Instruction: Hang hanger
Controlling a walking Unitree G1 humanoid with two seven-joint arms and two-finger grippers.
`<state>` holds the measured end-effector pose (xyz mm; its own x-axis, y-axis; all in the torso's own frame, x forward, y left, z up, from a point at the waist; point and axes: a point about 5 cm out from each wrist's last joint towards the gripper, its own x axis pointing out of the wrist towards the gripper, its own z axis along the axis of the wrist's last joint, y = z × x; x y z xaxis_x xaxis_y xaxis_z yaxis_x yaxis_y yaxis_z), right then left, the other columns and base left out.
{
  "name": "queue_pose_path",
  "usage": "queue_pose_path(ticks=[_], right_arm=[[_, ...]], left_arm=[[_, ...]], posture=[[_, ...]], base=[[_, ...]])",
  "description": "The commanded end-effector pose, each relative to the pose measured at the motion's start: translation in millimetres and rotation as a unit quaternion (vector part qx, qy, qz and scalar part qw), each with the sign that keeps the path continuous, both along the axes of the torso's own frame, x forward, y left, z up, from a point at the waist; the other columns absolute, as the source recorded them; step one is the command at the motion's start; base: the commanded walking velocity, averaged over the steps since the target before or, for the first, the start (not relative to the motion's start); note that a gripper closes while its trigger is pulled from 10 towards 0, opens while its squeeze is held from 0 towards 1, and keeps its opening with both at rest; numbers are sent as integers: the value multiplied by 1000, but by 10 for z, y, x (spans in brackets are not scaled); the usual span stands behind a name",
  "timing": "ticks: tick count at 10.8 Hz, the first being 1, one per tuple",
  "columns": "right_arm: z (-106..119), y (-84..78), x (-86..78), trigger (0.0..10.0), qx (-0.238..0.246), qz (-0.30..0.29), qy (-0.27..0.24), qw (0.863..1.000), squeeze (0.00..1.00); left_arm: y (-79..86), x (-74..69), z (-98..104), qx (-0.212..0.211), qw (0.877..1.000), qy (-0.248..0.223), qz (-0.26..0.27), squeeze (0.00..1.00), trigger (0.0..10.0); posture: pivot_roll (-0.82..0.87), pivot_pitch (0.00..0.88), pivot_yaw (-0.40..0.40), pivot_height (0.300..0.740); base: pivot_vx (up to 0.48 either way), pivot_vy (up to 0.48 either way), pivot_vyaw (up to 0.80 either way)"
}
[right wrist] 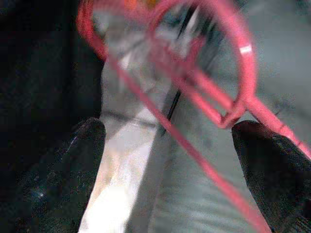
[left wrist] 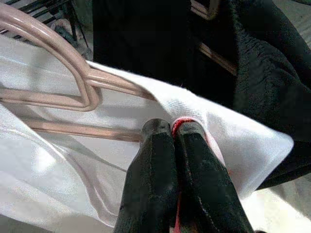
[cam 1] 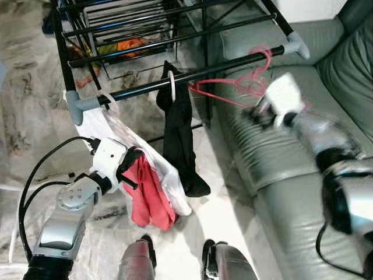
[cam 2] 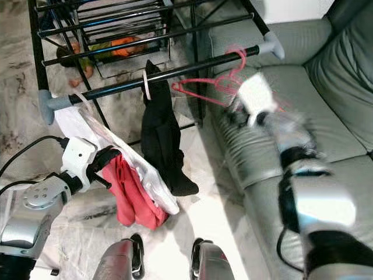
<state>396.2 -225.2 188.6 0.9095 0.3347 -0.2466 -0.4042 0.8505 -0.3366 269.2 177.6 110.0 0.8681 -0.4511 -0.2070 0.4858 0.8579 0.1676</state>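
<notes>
A red wire hanger (cam 1: 233, 87) hangs by its hook (cam 1: 265, 55) on the black front rail (cam 1: 221, 69) of the drying rack. My right gripper (cam 1: 260, 114) is blurred, just below and beside the hanger over the sofa. In the right wrist view its fingers (right wrist: 73, 160) stand wide apart and open, with the hanger (right wrist: 194, 92) ahead between them, not gripped. My left gripper (cam 1: 135, 164) is low on the left, shut on a red cloth (cam 1: 150, 198). In the left wrist view its tips (left wrist: 174, 133) pinch the red edge against a white garment (left wrist: 160, 107).
A black garment (cam 1: 178, 137) hangs from the rail on a white hook (cam 1: 172, 84). A white garment (cam 1: 111, 131) on a pale hanger (left wrist: 58, 58) drapes at the rail's left end. The grey-green sofa (cam 1: 280, 175) fills the right. Rack bars (cam 1: 145, 29) and marble floor (cam 1: 23, 116) lie beyond.
</notes>
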Motion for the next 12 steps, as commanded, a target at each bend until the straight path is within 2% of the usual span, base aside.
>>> queue_pose_path(ticks=[1, 2, 4, 5, 6, 8, 10, 12], right_arm=[[87, -14, 11, 10000, 19, 1, -19, 1000, 0], [68, -3, -12, 10000, 54, 18, -19, 998, 0], [96, -81, -68, 10000, 22, 28, -68, 997, 0], [105, -146, -88, 10000, 38, 22, -65, 997, 0], [8, -182, -126, 10000, 31, 24, -40, 998, 0], [-213, -165, -212, 10000, 13, 44, -9, 999, 0], [-253, -136, -204, 10000, 31, 36, 4, 999, 0], [-325, -119, -175, 10000, 10, 4, 19, 1000, 0]], left_arm=[[-19, -9, 8, -1, 1000, -4, -1, 0, 10000], [-48, -14, -17, -4, 1000, -2, -2, 0, 10000], [-78, 3, -35, -6, 1000, 0, -5, 0, 10000], [-76, 35, -26, -7, 1000, -1, -5, 0, 10000], [-79, 49, -24, -8, 1000, -3, -5, 0, 10000], [-105, 62, -25, -10, 1000, -5, -5, 0, 10000], [-113, 66, -31, -11, 1000, -5, -7, 0, 10000], [-119, 82, -32, -10, 1000, -5, -7, 0, 10000]], posture=[[85, 201, -13, 740], [76, 193, -13, 740], [65, 180, -10, 740], [60, 177, -7, 740], [52, 172, -11, 740], [48, 181, -12, 740], [47, 179, -10, 740], [46, 181, -12, 740]], base=[[0, 0, 0], [0, 0, 0], [0, 0, 0], [0, 0, 0], [0, 0, 0], [0, 0, 0], [0, 0, 0], [0, 0, 0]])
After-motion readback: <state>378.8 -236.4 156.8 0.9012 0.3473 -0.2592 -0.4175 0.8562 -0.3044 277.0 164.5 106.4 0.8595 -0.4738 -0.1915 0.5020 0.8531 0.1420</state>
